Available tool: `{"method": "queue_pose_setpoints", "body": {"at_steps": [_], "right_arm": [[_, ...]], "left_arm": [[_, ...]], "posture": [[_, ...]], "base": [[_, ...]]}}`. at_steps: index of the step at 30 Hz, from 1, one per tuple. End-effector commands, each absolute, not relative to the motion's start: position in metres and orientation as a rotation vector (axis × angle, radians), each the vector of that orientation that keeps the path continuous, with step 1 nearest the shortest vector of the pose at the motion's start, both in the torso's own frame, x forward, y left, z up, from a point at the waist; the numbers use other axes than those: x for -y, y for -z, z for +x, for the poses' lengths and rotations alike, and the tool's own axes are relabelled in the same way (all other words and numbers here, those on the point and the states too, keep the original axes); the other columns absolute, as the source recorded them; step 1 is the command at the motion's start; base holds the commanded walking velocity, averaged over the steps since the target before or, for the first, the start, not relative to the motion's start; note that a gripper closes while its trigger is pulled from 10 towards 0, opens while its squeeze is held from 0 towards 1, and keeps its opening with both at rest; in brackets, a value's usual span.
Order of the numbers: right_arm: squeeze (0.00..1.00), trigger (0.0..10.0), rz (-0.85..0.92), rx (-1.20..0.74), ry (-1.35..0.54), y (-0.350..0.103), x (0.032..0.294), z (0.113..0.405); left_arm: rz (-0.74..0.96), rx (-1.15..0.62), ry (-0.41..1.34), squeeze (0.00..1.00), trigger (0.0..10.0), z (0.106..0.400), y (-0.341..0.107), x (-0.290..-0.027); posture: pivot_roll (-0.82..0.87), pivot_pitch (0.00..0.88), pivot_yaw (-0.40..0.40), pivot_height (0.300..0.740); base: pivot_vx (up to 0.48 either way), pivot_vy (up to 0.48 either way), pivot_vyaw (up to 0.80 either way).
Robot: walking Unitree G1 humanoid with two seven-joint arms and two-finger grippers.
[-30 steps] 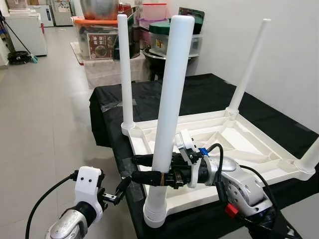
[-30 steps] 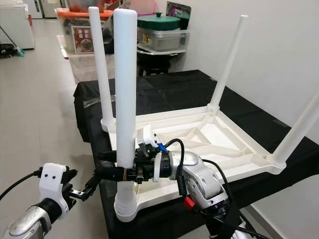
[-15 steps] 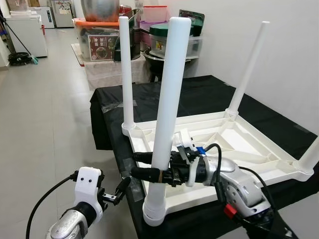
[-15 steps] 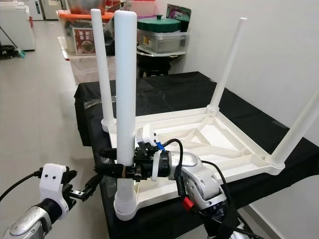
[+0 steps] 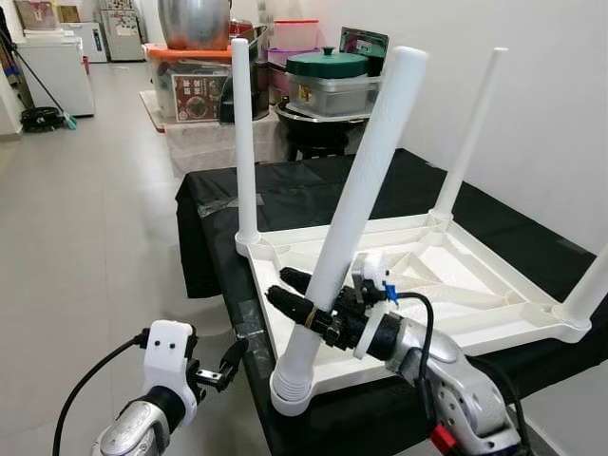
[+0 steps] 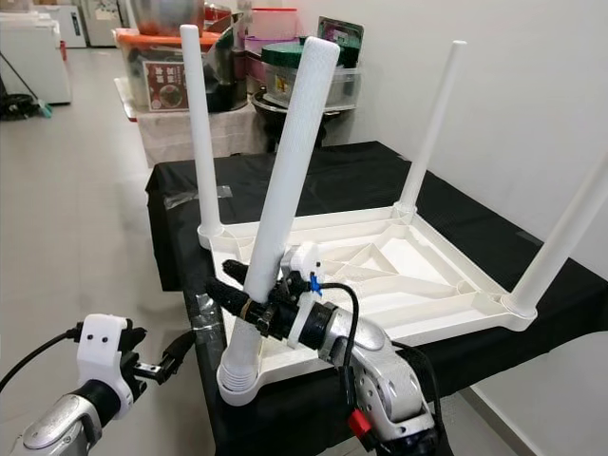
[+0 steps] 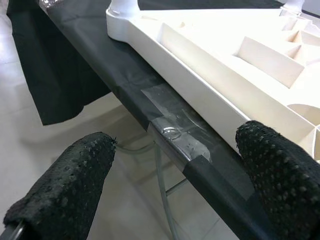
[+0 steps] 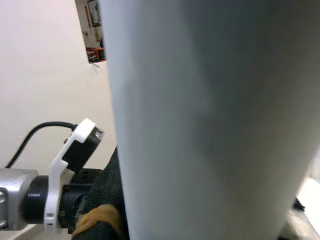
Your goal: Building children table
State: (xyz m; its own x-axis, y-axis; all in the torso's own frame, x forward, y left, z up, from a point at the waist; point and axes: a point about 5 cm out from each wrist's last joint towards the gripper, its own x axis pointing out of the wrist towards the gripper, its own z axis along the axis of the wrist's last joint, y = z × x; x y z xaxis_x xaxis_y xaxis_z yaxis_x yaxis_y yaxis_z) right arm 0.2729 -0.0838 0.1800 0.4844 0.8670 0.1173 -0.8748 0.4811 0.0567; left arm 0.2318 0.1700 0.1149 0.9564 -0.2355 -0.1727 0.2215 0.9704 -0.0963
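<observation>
Jaws: right gripper (image 5: 306,302) pinching tilted fourth leg (image 5: 356,204) | left gripper (image 5: 228,359) spread, idle beside tabletop (image 5: 456,285) | three legs seated, fourth unseated.

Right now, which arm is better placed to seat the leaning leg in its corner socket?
Right. The right gripper is clamped on the leaning leg just above its corner socket. The left gripper hangs open beside the table edge, holding nothing.
</observation>
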Motion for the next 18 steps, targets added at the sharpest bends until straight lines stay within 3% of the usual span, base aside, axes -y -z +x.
{"method": "queue_pose_setpoints", "body": {"at_steps": [1,8,18], "right_arm": [[0.0,10.0,0.0,-0.049,-0.985,-0.157,0.09,0.273],[0.0,10.0,-0.053,-0.068,-1.039,-0.154,0.086,0.267],[0.0,10.0,0.038,-0.057,-1.354,-0.177,0.1,0.26]], "left_arm": [[-0.072,-0.188,0.218,0.0,10.0,0.233,-0.113,-0.172],[-0.081,-0.184,0.208,0.0,10.0,0.235,-0.112,-0.171],[-0.102,-0.185,0.201,0.0,10.0,0.238,-0.111,-0.173]], "posture": [[0.1,0.0,-0.084,0.74],[0.1,0.0,-0.086,0.74],[0.1,0.0,-0.095,0.74]], "base": [[0.0,0.0,0.0],[0.0,0.0,0.0],[0.0,0.0,0.0]]}}
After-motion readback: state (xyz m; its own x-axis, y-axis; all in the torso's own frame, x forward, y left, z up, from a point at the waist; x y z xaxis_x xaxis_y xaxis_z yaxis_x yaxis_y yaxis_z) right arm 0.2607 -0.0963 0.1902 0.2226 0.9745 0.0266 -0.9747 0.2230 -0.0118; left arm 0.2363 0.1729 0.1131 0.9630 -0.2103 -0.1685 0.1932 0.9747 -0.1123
